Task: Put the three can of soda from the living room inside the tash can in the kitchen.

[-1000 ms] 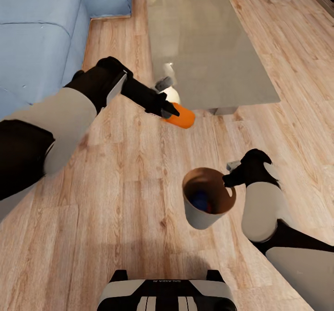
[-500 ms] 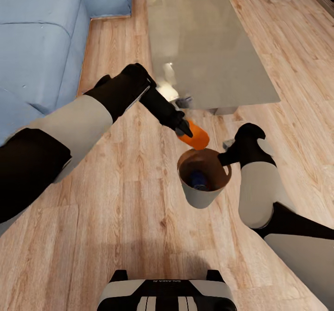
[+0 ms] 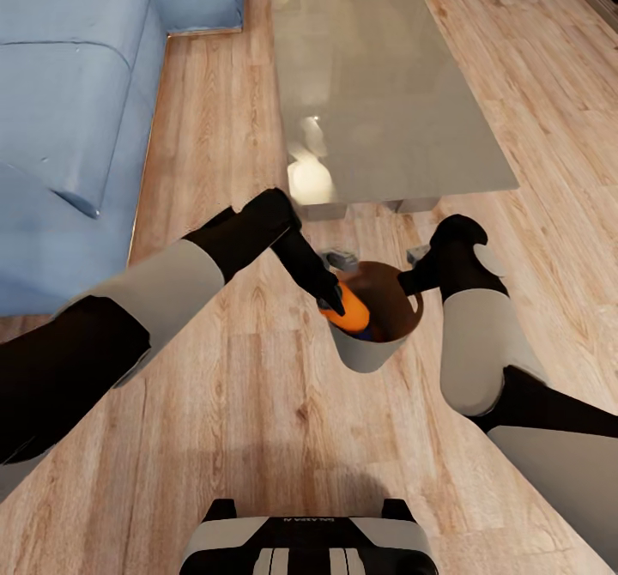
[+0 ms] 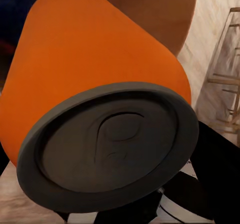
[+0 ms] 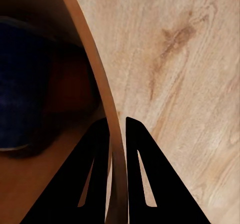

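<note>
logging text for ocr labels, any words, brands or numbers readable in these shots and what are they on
Robot base, bottom edge of the head view: one short line of white lettering, upside down and too small to read.
Orange can in the left pincer: no print on its side or grey top.
Trash can, sofa, coffee table: no text.

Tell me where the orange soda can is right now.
In the head view, the orange cylindrical soda can sits in the left claw, tilted into the mouth of the pale grey, brown-lined bucket that the right claw grips by its rim.
</note>
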`<state>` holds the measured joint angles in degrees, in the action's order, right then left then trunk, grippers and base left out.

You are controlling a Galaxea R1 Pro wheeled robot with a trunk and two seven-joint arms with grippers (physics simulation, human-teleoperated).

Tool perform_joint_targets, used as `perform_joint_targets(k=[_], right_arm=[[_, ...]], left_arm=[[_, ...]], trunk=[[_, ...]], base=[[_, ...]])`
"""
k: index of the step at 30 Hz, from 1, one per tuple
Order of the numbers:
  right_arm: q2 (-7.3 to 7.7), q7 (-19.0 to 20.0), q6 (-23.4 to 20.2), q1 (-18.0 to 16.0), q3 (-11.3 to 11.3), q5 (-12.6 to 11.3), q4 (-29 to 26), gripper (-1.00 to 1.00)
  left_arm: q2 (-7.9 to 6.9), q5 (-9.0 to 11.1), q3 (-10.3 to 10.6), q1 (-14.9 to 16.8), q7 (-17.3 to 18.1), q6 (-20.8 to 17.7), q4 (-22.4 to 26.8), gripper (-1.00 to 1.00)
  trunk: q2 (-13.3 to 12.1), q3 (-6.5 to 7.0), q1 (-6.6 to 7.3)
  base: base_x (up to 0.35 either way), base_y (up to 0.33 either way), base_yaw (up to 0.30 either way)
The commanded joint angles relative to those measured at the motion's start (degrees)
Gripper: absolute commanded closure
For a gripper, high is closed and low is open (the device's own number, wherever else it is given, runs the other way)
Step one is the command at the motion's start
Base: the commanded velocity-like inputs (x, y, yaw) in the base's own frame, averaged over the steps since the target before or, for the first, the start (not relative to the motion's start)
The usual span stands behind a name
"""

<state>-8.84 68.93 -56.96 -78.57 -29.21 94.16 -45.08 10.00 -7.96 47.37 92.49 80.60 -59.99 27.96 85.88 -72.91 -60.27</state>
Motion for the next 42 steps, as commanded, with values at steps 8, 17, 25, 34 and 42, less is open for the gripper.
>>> perform_joint_targets(k=[8, 17, 25, 34, 42], right_arm=[[-1.11, 0.83, -3.04, -1.36, 5.73, -5.22, 0.00, 1.00], [-1.16, 0.86, -3.04, -1.50, 6.95, -7.97, 1.09, 1.00], [-1.16, 1.01, -3.04, -1.50, 7.17, -8.13, 1.31, 1.00], [-1.16, 1.03, -3.04, -1.50, 8.21, -9.32, 1.17, 1.00], [-1.16, 1.10, -3.04, -1.50, 8.93, -10.55, 1.17, 1.00]], left_arm=[[0.00, -0.65, 0.01, -0.79, -0.31, -0.01, 0.62, 1.00], [0.00, -0.82, 0.01, -0.82, -0.46, -0.01, 1.32, 1.00], [-0.15, -0.91, 0.01, -0.89, -5.96, -0.01, 0.66, 1.00], [0.00, -0.81, 0.01, -1.22, -6.92, -0.01, 0.68, 1.00], [0.00, -0.83, 0.01, -3.36, -7.10, -0.01, 1.04, 1.00]], trunk=[[0.00, 0.01, 0.01], [0.00, 0.01, 0.01], [0.00, 0.01, 0.01], [0.00, 0.01, 0.01], [0.00, 0.01, 0.01]], base=[[0.000, 0.000, 0.000], [0.000, 0.000, 0.000], [0.000, 0.000, 0.000], [0.000, 0.000, 0.000], [0.000, 0.000, 0.000]])
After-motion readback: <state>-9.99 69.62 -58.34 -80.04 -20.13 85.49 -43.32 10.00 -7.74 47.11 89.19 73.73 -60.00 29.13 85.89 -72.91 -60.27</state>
